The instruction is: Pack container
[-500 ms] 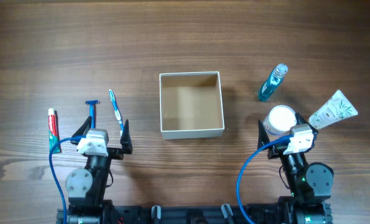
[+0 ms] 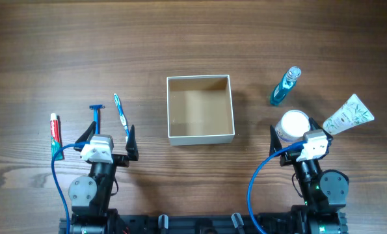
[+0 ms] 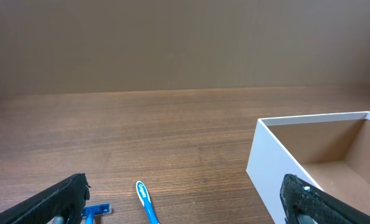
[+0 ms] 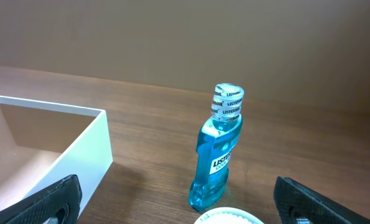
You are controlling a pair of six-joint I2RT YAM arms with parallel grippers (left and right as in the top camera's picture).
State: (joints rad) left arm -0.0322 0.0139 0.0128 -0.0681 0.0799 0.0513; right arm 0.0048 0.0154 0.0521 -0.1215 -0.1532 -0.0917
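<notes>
The square white-walled cardboard container (image 2: 201, 138) with its tan inside is sitting open-topped at the middle of the dark wooden table (image 2: 82, 52). Each wrist view is cutting it off, showing only two of its top corners.

Toward the near edge, the left gripper (image 2: 107, 135) is hovering with its black fingers (image 3: 54, 202) spread wide and nothing between them. The blue razor (image 2: 97, 116) is lying partly hidden beneath it, and the left wrist camera is catching just its head beside the head of the blue toothbrush (image 3: 143, 194). Toward the left edge, a red, white and green toothpaste tube (image 2: 54, 135) is lying outside that camera's view.

The right gripper (image 2: 297, 133) is also released, jaws apart. Its wrist is partly covering the small round white jar (image 2: 293, 121), which is showing only as a sliver at the bottom of the right wrist view. The blue mouthwash bottle (image 4: 219, 155) is standing upright beyond it. A white leaf-printed tube (image 2: 348, 116) is lying towards the right edge, its lower end tucked behind the gripper.
</notes>
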